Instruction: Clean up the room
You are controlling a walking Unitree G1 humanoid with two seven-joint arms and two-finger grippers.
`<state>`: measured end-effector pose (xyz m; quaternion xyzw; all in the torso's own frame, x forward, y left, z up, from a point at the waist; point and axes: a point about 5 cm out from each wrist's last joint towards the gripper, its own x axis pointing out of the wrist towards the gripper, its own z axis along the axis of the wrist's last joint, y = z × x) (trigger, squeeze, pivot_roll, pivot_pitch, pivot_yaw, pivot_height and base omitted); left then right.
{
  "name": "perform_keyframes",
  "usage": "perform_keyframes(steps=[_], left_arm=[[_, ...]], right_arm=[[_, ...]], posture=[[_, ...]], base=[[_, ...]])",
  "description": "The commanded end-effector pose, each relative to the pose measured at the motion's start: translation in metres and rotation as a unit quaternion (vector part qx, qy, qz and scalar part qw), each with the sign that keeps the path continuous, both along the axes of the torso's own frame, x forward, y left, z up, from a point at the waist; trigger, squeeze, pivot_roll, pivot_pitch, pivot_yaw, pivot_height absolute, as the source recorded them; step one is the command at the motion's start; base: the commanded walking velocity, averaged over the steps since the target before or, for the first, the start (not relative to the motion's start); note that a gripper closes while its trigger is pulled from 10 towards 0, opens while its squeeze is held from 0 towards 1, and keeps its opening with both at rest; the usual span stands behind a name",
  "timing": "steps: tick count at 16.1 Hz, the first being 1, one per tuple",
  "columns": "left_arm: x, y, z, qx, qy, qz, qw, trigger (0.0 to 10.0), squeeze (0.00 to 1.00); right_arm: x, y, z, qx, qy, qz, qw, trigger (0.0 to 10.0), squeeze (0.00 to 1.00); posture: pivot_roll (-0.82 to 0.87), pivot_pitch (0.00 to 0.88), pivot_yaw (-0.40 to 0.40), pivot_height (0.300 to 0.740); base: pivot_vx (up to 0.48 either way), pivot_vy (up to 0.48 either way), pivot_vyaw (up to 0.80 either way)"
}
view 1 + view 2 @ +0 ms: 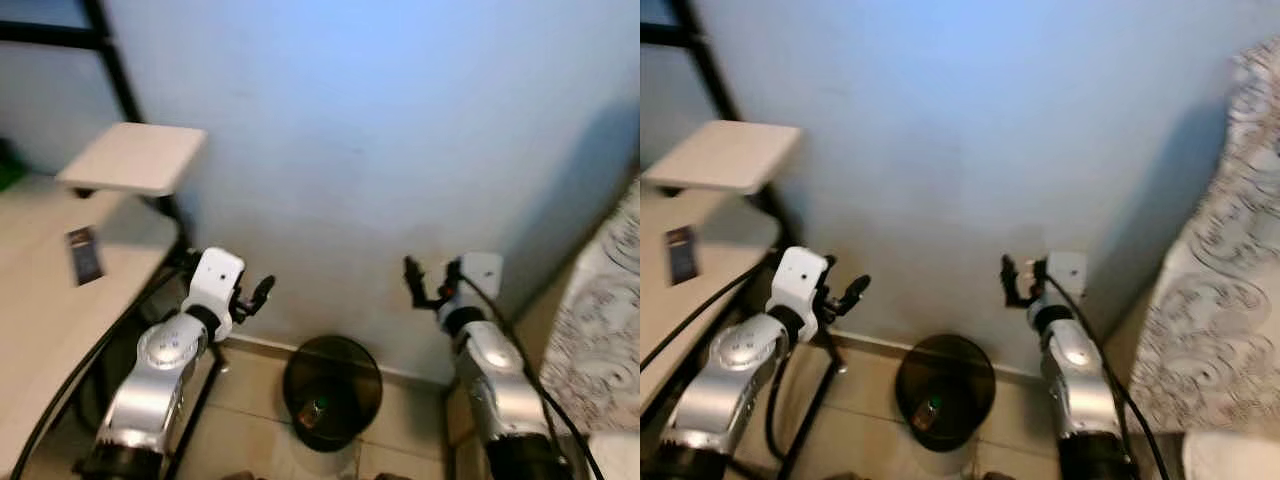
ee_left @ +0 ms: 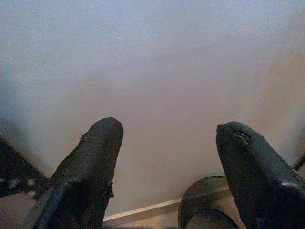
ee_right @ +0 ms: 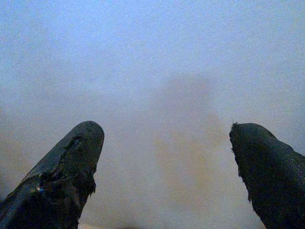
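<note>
Hovering with fingers apart and empty, the left hand [image 1: 262,291] and right hand [image 1: 425,283] face bare wall; both aim above the black bin [image 1: 332,390], lower centre of frame.

The wall [image 1: 380,150] is lit in a pale blue, brightest near the top. A dark shadow is cast on its right side, beside the bed [image 1: 600,320]. The floor [image 1: 250,400] is dim, and the bin [image 1: 332,388] is seen as a dark shape. The head views are soft and a little blurred. In the wrist views the fingers [image 2: 90,167] are seen dark and fuzzy, and a warm brownish patch is seen low on the wall.
</note>
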<state>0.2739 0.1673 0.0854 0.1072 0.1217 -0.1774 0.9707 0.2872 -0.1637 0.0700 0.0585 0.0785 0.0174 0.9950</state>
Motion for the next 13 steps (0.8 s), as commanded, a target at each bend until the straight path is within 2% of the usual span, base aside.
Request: perform_keyframes(steps=[1, 3, 5, 13], left_arm=[[0.0, 0.002, 0.006, -0.001, -0.013, 0.029, 0.999, 10.0, 0.0], [-0.003, 0.005, 0.007, -0.001, -0.012, 0.038, 0.999, 10.0, 0.0], [-0.004, 0.008, 0.007, 0.0, -0.013, 0.054, 0.998, 10.0, 0.0], [0.011, -0.006, 0.001, 0.013, -0.012, 0.042, 0.999, 10.0, 0.0]], right_arm=[[-0.003, -0.006, 0.008, 0.009, -0.011, -0.026, 1.0, 10.0, 1.0], [-0.007, -0.011, 0.013, 0.025, -0.014, -0.047, 0.998, 10.0, 1.0], [-0.015, -0.012, 0.016, 0.021, -0.009, -0.052, 0.998, 10.0, 1.0], [-0.003, -0.001, 0.019, 0.018, -0.007, -0.036, 0.999, 10.0, 1.0]], posture=[[0.0, 0.0, -0.022, 0.74], [0.0, 0.0, -0.025, 0.74], [-0.01, 0.0, -0.011, 0.74], [0.0, 0.0, -0.033, 0.74]], base=[[0.0, 0.0, -0.77], [0.0, 0.0, -0.77], [0.0, 0.0, -0.78], [0.0, 0.0, -0.78]])
